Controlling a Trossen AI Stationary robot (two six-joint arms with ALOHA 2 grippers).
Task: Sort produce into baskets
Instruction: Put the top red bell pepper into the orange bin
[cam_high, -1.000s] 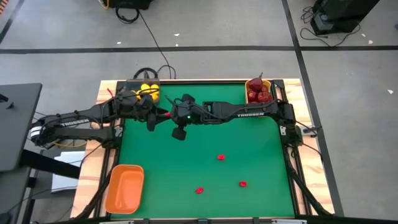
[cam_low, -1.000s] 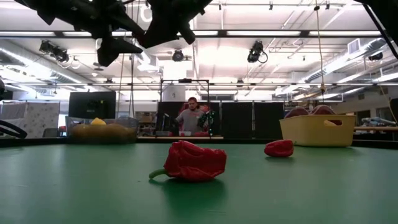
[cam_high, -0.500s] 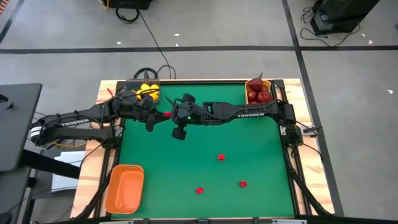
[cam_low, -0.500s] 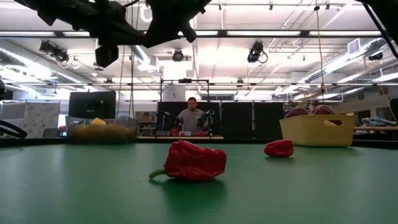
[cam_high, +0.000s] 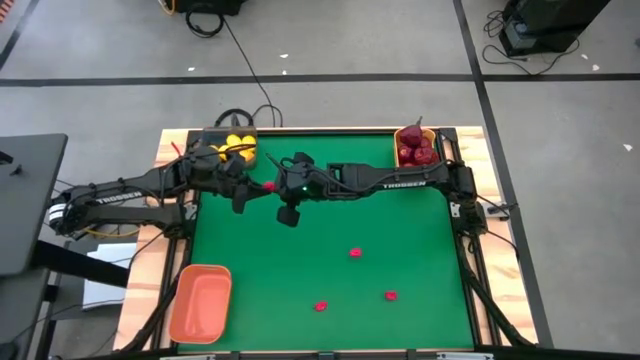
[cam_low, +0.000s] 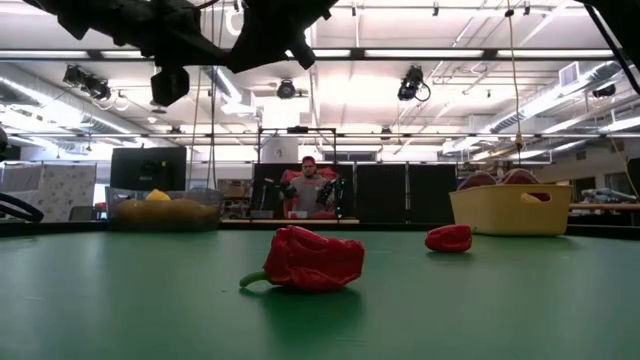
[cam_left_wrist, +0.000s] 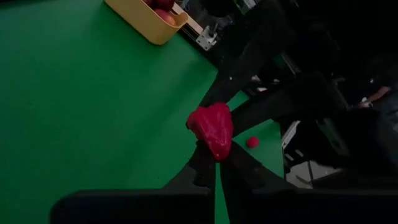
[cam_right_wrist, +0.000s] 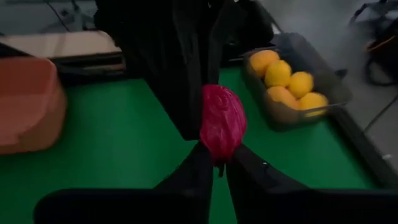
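Above the counter (cam_high: 330, 230), near the grey basket (cam_high: 236, 147) of lemons, the left gripper (cam_high: 258, 187) has just clamped its jaws on the red pepper (cam_left_wrist: 212, 129); the right gripper (cam_high: 272, 184), jaws narrow, still pinches it. A handover seems underway.

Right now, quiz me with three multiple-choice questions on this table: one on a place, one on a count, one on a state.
1. Where are the lemons?
A. grey basket
B. orange basket
C. yellow basket

2. How many peppers lie on the mat?
A. one
B. three
C. five

3. The left gripper is:
A. wide open over the mat
B. shut on a pepper
C. inside the orange basket

Answers:
1. A, the lemons fill the grey basket at the far left corner.
2. B, the high view shows three red peppers on the mat.
3. B, its wrist view shows its fingers closed on a pepper in the air.
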